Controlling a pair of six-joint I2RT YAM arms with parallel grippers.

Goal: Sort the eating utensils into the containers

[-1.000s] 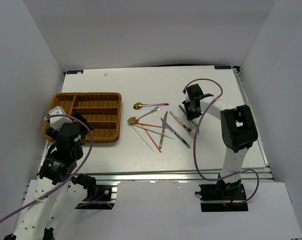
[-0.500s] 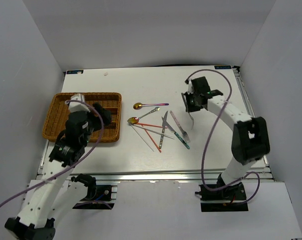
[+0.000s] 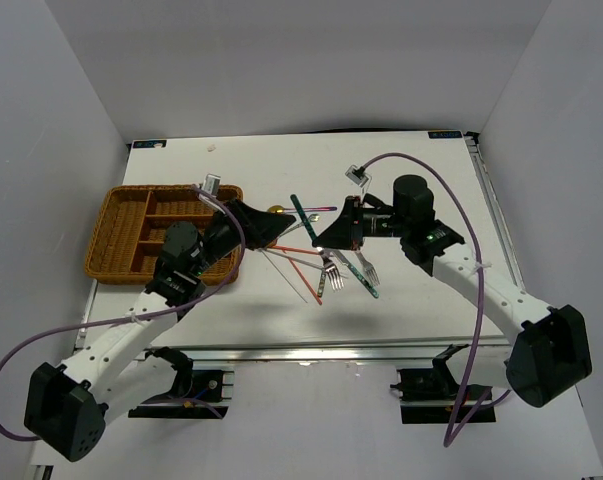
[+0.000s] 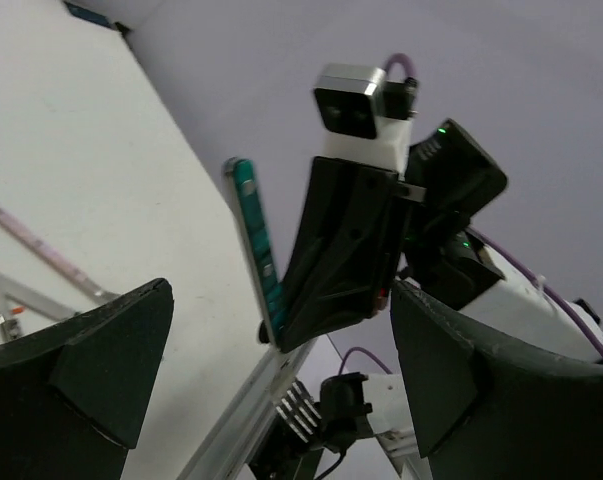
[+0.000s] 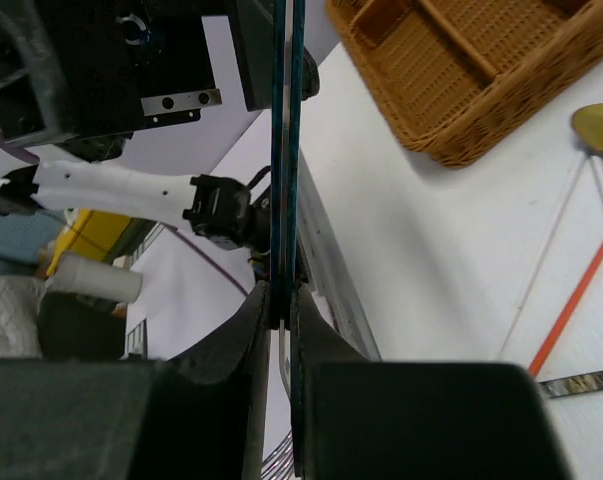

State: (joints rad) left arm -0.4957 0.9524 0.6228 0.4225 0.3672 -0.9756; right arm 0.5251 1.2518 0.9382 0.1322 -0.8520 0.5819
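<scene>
Two pincers meet over the middle for what looks like a hand-over

The right pincer is clamped tight on a slim teal utensil, gripping it near its middle so it lies almost level. The left pincer faces it from 9 o'clock, spread wide and holding nothing. The teal piece sits just ahead of it and is not yet between its fingers.

Half a second ago the left arm hung over the wicker tray, and the right arm was out at 2 o'clock of the tabletop. Both have since swung to the centre. I read that as a pass to the arm nearer the tray, which lies at 9 o'clock. No utensil shows in the tray's visible slots, so sorting has barely begun. The loose pile lies at 6 o'clock of the pincers.

I cannot tell whether the teal piece is a knife or a fork, as its far end is cut off or too small to read. The left arm covers the tray's 3 o'clock corner and part of a gold spoon.
</scene>
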